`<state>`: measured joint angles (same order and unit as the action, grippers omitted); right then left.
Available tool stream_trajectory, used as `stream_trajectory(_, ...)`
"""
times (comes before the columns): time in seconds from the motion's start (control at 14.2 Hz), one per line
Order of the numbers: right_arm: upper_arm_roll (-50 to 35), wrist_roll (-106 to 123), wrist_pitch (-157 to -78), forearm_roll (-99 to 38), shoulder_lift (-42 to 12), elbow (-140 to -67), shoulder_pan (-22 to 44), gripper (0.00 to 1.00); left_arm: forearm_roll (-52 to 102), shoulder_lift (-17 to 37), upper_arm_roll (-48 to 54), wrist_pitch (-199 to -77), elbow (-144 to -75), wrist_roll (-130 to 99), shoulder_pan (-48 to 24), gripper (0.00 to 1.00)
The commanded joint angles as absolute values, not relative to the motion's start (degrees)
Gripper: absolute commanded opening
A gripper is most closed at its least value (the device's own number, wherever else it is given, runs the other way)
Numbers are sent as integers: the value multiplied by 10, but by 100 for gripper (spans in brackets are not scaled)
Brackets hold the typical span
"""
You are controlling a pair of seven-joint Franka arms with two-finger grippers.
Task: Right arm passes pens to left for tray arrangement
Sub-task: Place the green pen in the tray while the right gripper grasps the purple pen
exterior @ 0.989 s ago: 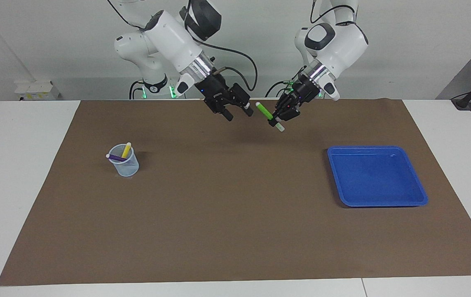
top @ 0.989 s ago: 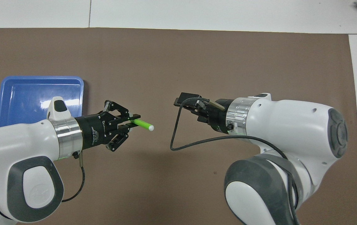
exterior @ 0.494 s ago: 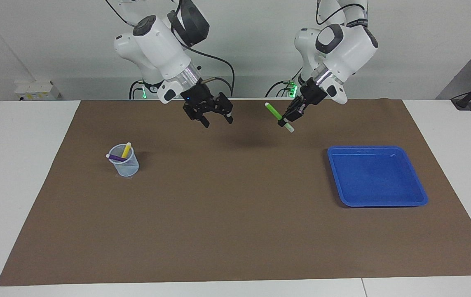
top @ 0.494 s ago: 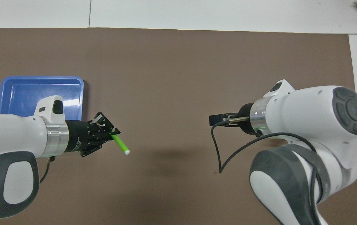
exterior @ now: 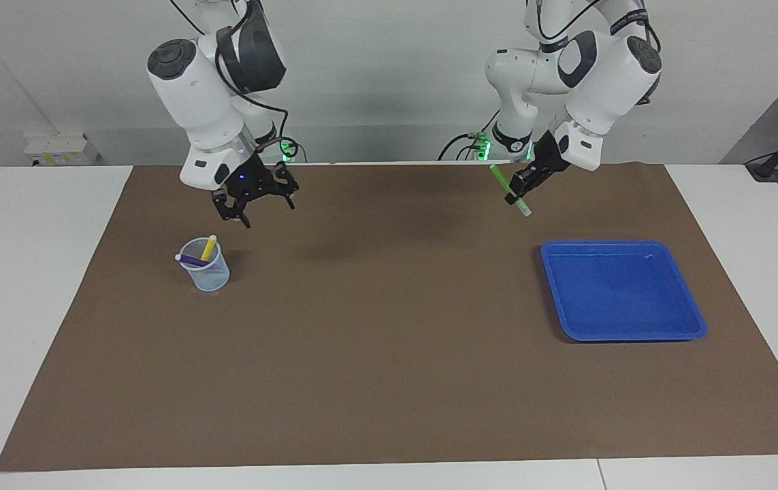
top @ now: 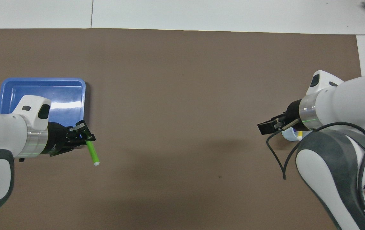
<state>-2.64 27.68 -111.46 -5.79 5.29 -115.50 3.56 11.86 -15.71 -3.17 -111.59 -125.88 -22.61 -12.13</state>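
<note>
My left gripper (exterior: 516, 192) (top: 86, 139) is shut on the green pen (exterior: 506, 182) (top: 92, 154), which hangs tilted in the air with its pale end low. It is over the mat, just off the corner of the blue tray (exterior: 623, 292) (top: 41, 88). Nothing lies in the tray. The purple pen (exterior: 191, 259) and the yellow pen (exterior: 209, 248) stand in a pale mesh cup (exterior: 206, 272). My right gripper (exterior: 265, 207) (top: 266, 127) hangs open and holds nothing, up in the air close by the cup.
A brown mat (exterior: 389, 354) covers most of the white table (exterior: 28, 286). In the overhead view the right arm hides most of the cup (top: 289, 134). Cables trail from both wrists.
The two grippers have drawn apart from the middle. The left one carried the green pen toward the tray; the right one swung back, open, toward the cup.
</note>
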Motion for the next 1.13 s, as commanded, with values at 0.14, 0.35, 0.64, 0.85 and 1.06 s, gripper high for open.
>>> stream_trajectory(0.14, -34, 519, -1221, -47, 56, -1245, -59, 100, 44, -141, -29, -1099, -1248, -55, -66, 0)
stream_trajectory(0.35, -34, 521, -1237, -47, 32, -1266, -86, 98, 21, -107, -29, -1115, -1235, -14, -55, 0)
stream_trajectory(0.64, -34, 521, -1258, -47, 26, -1285, -101, 77, 18, -56, -30, -1159, -1219, -7, -46, 0)
stream_trajectory(0.85, -34, 522, -1266, -47, 23, -1284, -112, 73, 18, -24, -30, -1197, -1219, -5, -40, 0)
stream_trajectory(1.06, -34, 523, -1265, -47, 21, -1281, -114, 73, 18, 2, -30, -1228, -1218, -4, -35, 0)
